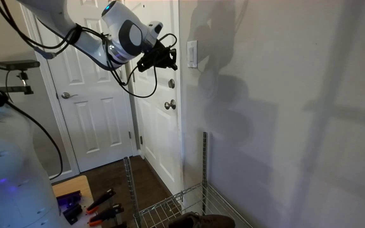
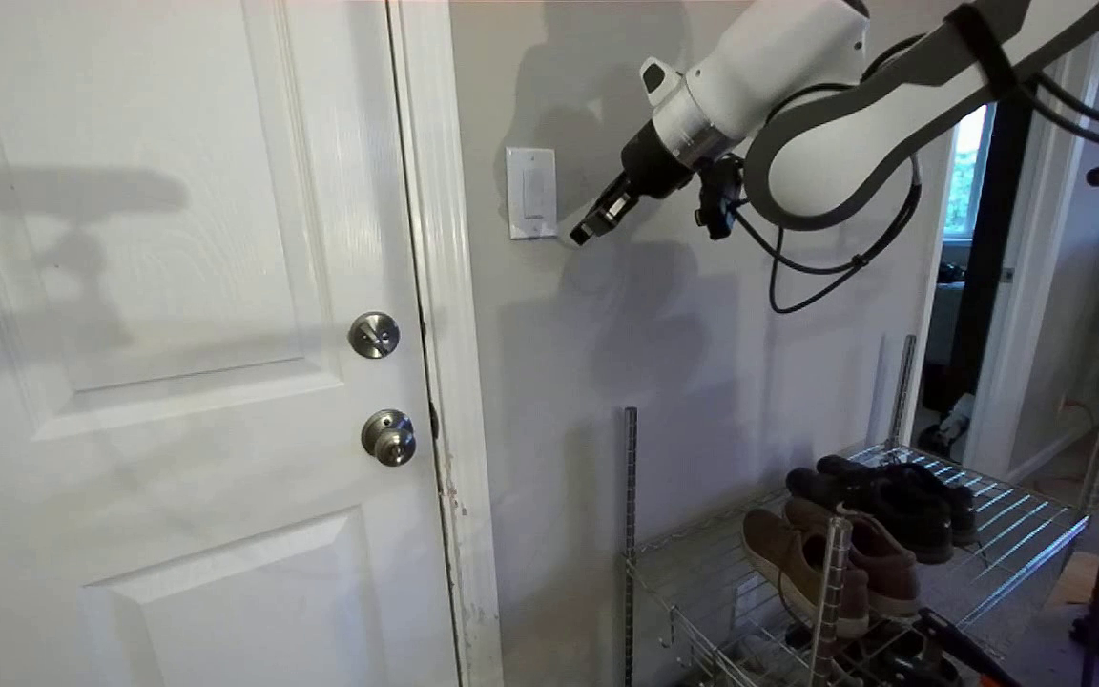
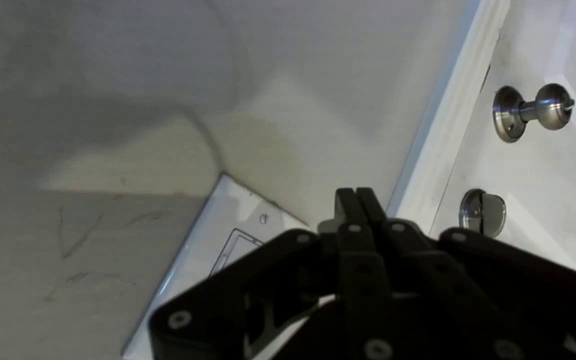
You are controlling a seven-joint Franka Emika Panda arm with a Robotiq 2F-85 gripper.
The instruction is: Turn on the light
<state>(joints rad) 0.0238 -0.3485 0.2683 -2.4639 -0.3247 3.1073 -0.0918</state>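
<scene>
Light switch [image 3: 190, 270]: partly hidden behind the gripper [image 3: 356, 192], cut off at bottom, wrist view. Gripper: rear cut off, same view. Arm [image 2: 855, 172]: cut off at top and right in an exterior view. Shoe [image 1: 218, 220]: lower part cut off in an exterior view. Doorway things [image 2: 958, 418]: too small to tell in an exterior view.

White panelled door [image 2: 177, 296] fills left of frame in exterior view; deadbolt [image 2: 374, 335] above round metal knob [image 2: 388, 439], both near door's right edge. Lower right: wire shelf [image 2: 1026, 572] bearing brown shoes [image 2: 879, 558], black shoes [image 2: 902, 506] just behind. Window [image 2: 964, 181] upper right. Wrist view: knob upper right, deadbolt below it. In exterior view: lever-handled door [image 1: 89, 96], left of centre; black-and-orange clamps [image 1: 106, 214] at edge of table [image 1: 78, 183], lower left.
</scene>
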